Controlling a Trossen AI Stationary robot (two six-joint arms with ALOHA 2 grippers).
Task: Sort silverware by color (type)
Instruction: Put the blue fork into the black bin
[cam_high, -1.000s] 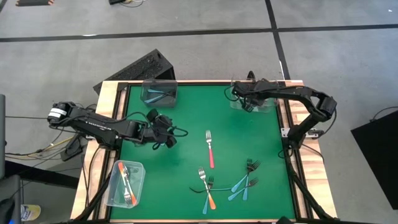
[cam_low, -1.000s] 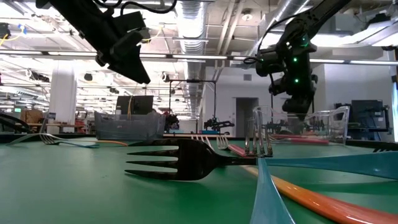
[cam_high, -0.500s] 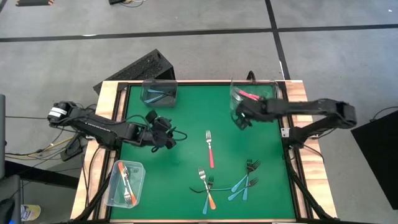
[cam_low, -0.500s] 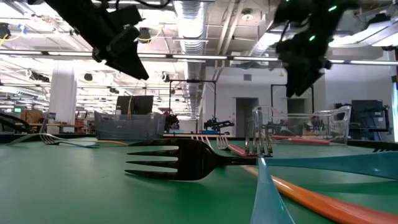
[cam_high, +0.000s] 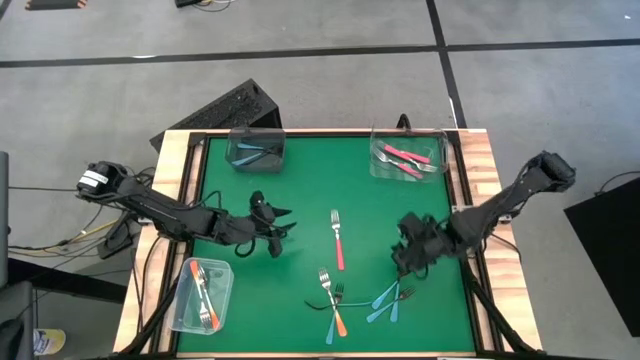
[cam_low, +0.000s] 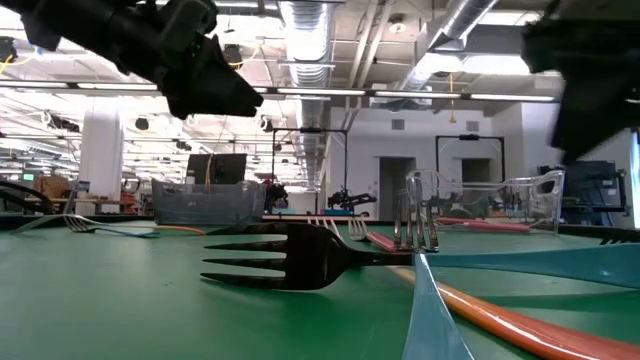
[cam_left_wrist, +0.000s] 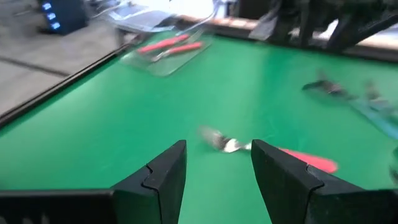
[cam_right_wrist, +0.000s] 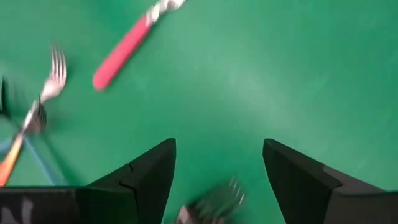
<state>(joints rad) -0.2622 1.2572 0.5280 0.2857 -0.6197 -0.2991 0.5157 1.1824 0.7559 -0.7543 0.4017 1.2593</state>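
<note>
A: What's the surface?

B: A green mat (cam_high: 300, 190) in a wooden-edged table, grey floor all round, with a black box (cam_high: 215, 113) lying off the far left corner.

A: And the containers?

B: Three clear tubs. The far-left tub (cam_high: 256, 148) holds blue-teal forks, the far-right tub (cam_high: 407, 156) holds pink-red ones, and the near-left tub (cam_high: 201, 294) holds orange-handled ones.

A: What's loose on the mat?

B: A pink-red fork (cam_high: 338, 240) lies alone at the centre, tines toward the far edge. Nearer the front, an orange fork (cam_high: 333, 309) sits beside another fork, and a few blue-teal forks (cam_high: 388, 296) cluster to its right. All have silver or dark tines and slim plastic handles.

A: The arms?

B: The left gripper (cam_high: 272, 232) hovers left of the pink-red fork, fingers parted narrowly and empty. The right gripper (cam_high: 410, 256) hangs just above the blue-teal cluster, fingers spread wide, holding nothing
</note>
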